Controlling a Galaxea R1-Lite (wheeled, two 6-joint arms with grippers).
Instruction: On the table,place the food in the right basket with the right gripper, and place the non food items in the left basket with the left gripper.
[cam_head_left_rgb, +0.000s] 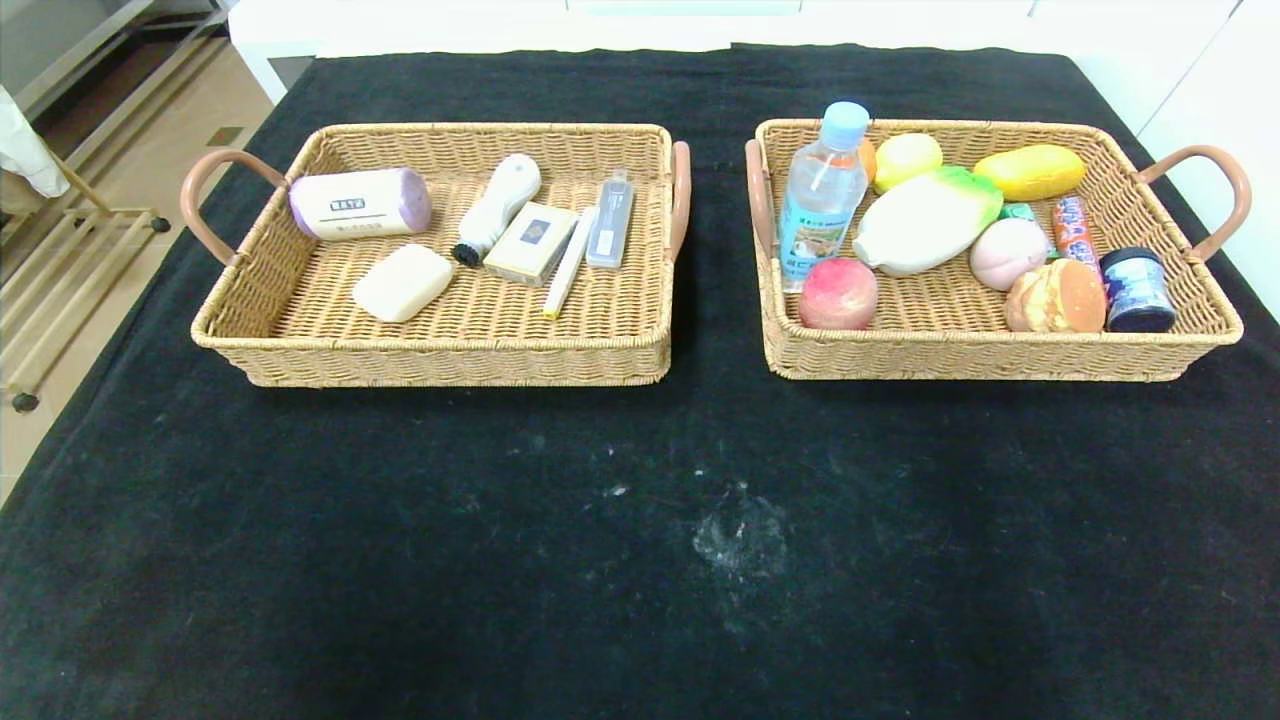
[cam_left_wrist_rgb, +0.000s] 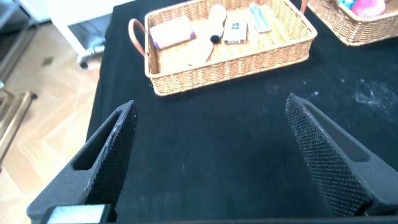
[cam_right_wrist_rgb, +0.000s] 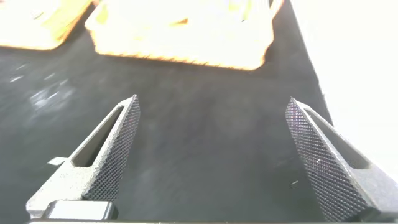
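Head view: on the desk (cam_head_left_rgb: 640, 560) the left basket (cam_head_left_rgb: 440, 350) holds the pad (cam_head_left_rgb: 402, 283), brush bottle (cam_head_left_rgb: 497, 208) and card box (cam_head_left_rgb: 531, 243). The right basket (cam_head_left_rgb: 990, 350) holds the water bottle (cam_head_left_rgb: 822, 195), peach (cam_head_left_rgb: 838, 293) and bun (cam_head_left_rgb: 1008, 253). Neither claw shows here.

Left wrist view: the left claw (cam_left_wrist_rgb: 208, 149) hangs wide and holds nothing, above bare cloth, well short of the left basket (cam_left_wrist_rgb: 230, 68).

Right wrist view: the right claw (cam_right_wrist_rgb: 211, 152) also gapes, holding nothing, above cloth before the right basket (cam_right_wrist_rgb: 180, 53).
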